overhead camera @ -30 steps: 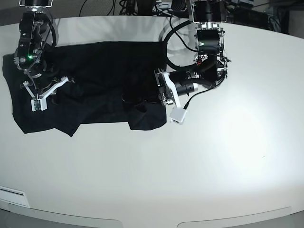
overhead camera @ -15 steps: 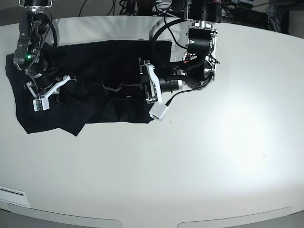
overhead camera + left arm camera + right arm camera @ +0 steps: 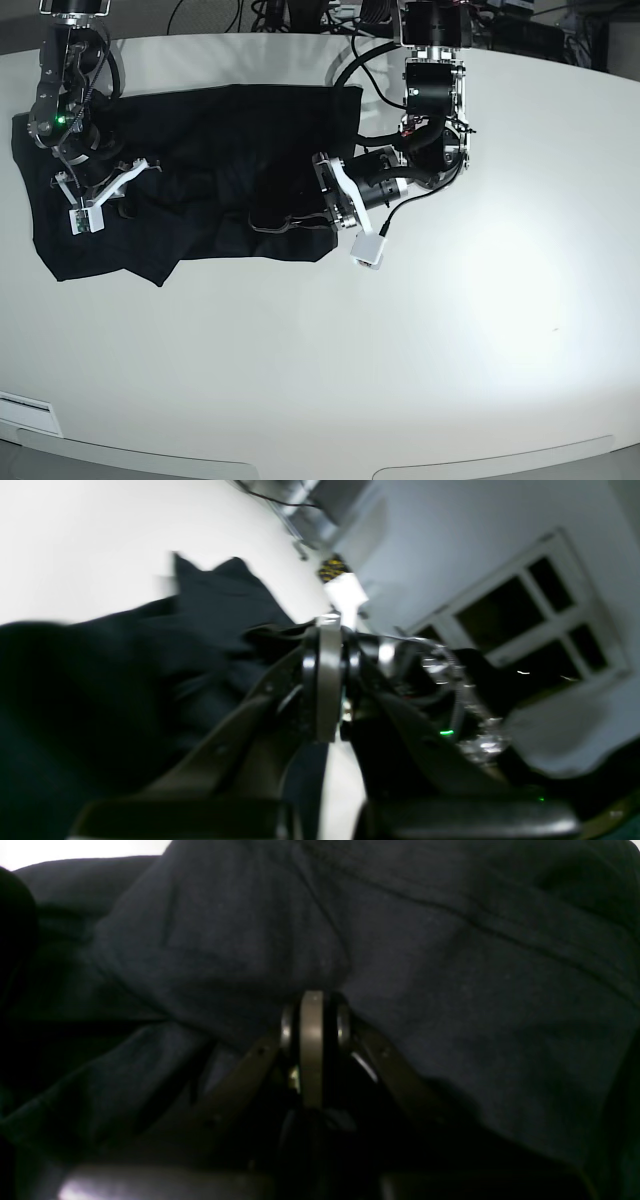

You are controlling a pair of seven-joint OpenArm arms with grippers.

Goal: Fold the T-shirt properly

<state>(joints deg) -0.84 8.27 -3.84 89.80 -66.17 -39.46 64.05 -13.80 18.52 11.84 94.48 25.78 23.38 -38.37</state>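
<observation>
The black T-shirt point(image 3: 230, 140) lies rumpled at the back left of the white table point(image 3: 420, 340). My left gripper point(image 3: 300, 218) is high over the shirt's right part, near its front edge. In the left wrist view the gripper point(image 3: 328, 630) is shut, with a fold of the T-shirt point(image 3: 150, 680) pinched at the tips. My right gripper point(image 3: 112, 200) is over the shirt's left part. In the right wrist view it point(image 3: 312, 1005) is shut, with the T-shirt's point(image 3: 450, 990) fabric bunched over the tips. The neck label is hidden.
Cables and dark equipment point(image 3: 300, 12) crowd the table's far edge behind both arms. A black cable runs from the left arm's camera box point(image 3: 367, 250). A white strip point(image 3: 25, 410) lies at the front left edge.
My left gripper swung left with the shirt's right part, then came back right and a little forward. The loose flap at the front still sticks out. The right arm has barely moved.
</observation>
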